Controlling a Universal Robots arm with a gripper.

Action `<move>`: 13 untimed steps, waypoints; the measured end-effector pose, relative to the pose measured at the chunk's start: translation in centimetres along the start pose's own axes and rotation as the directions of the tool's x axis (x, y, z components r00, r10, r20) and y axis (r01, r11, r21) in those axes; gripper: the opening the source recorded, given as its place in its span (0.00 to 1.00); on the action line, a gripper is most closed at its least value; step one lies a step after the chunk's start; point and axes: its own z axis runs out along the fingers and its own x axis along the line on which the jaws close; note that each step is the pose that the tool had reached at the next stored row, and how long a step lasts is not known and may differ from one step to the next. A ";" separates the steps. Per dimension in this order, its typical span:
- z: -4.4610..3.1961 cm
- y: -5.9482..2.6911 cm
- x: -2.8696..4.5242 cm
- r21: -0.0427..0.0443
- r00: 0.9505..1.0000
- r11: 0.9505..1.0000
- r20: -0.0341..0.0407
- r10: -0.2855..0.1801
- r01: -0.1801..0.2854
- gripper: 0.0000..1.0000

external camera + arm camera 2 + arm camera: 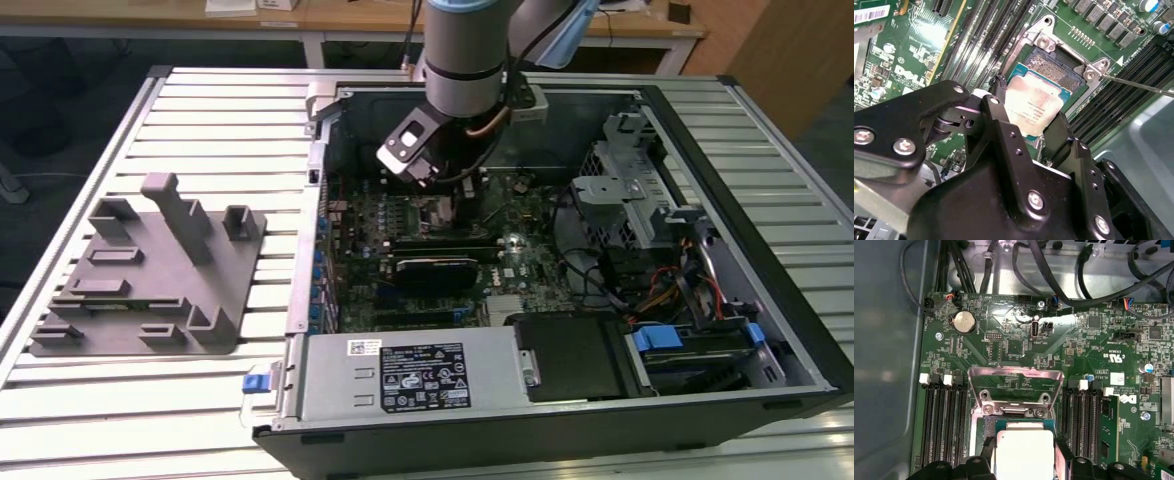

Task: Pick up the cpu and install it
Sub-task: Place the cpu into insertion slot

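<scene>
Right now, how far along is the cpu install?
Done: the cpu is picked up and sits over the open socket. In hand: the gripper fingers clamp its edges. Left: it isn't released, and the retention frame stands raised.

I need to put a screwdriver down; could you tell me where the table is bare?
Bare table slats lie on the far and near sides of the grey fixture, at the exterior view's left. The computer case is crowded with motherboard, cables and the tool holding the cpu.
</scene>
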 end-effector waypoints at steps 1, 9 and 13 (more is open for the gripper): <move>0.02 -0.03 0.06 0.000 1.000 1.000 0.000 0.001 -0.001 0.55; 0.24 -0.31 0.57 0.000 1.000 1.000 0.000 0.007 -0.007 0.55; 0.56 -0.42 0.60 0.000 1.000 1.000 0.000 0.015 -0.015 0.55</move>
